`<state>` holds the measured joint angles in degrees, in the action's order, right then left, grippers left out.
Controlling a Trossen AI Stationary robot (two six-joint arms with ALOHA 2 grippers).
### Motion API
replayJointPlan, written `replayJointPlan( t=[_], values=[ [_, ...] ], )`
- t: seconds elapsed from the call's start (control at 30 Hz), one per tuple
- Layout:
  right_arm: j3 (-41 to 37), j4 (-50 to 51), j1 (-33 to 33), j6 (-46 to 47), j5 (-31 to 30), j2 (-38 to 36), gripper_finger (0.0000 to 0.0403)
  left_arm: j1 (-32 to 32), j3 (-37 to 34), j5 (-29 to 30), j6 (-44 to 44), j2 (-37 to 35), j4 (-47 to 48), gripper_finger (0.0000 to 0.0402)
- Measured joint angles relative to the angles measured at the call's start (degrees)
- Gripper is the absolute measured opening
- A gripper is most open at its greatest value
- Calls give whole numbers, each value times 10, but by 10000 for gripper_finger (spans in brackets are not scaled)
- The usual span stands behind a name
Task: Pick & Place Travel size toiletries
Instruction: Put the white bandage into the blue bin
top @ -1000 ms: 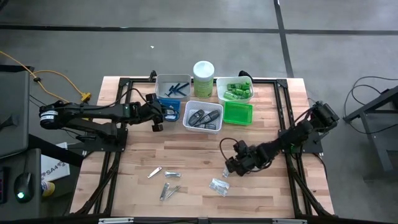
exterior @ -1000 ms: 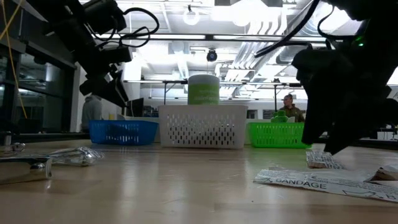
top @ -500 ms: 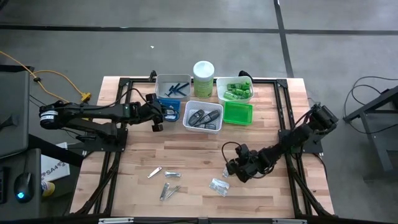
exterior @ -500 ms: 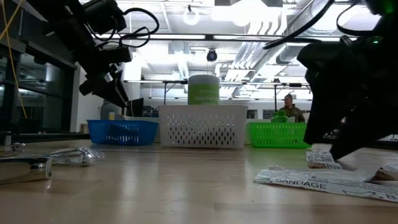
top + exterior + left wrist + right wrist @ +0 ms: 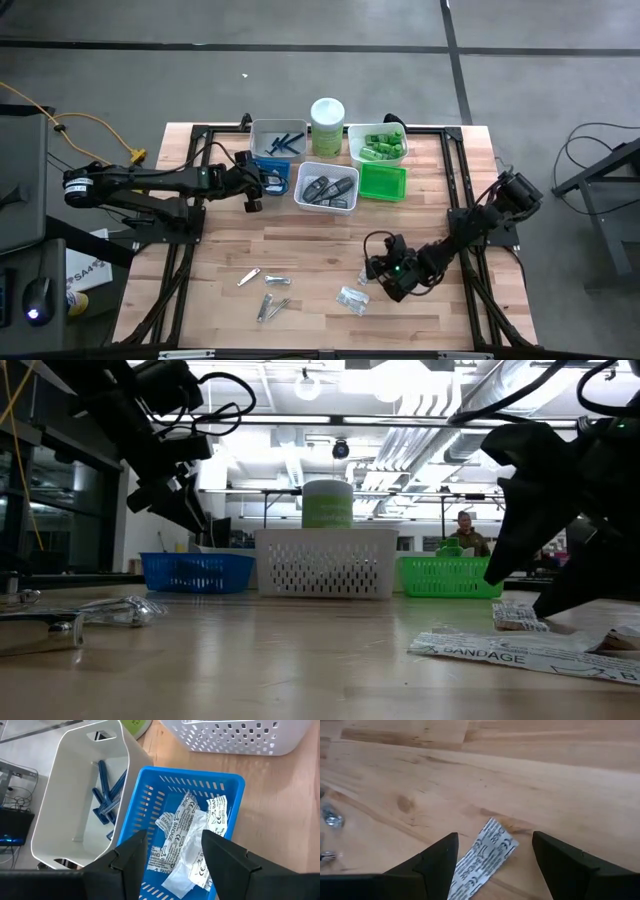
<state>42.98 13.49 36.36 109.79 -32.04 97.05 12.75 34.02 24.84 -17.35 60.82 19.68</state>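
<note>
The bandage packet (image 5: 481, 860) is cut off by the picture's edge. Beside it, small metal bits (image 5: 330, 817) are too blurred to be told.

A: Back of the table (image 5: 330, 250) is packed: white bin (image 5: 278, 138), blue basket (image 5: 270, 176), canister (image 5: 327, 124), white basket (image 5: 327, 187), green tray (image 5: 383, 182) and the bin of tubes (image 5: 377, 143), shoulder to shoulder.

B: And the left end effector (image 5: 262, 186) hangs right over that blue basket. No way through!

A: Centre boards are bare, wide lane there.

B: Front edge: clippers (image 5: 268, 295) left, packets (image 5: 352, 298) right, right end effector (image 5: 378, 275) low beside them, possibly brushing one.
</note>
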Motion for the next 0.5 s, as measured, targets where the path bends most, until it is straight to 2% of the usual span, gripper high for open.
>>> replayJointPlan(
  t=[0.33, 0.5],
  values=[
    [2, -103, -5, 1, -16, 46, 251, 0, 0, 0, 0, 0, 0, 183],
    [2, -123, -5, 0, -15, 55, 248, 0, 0, 0, -1, 0, 0, 183]
  ],
)
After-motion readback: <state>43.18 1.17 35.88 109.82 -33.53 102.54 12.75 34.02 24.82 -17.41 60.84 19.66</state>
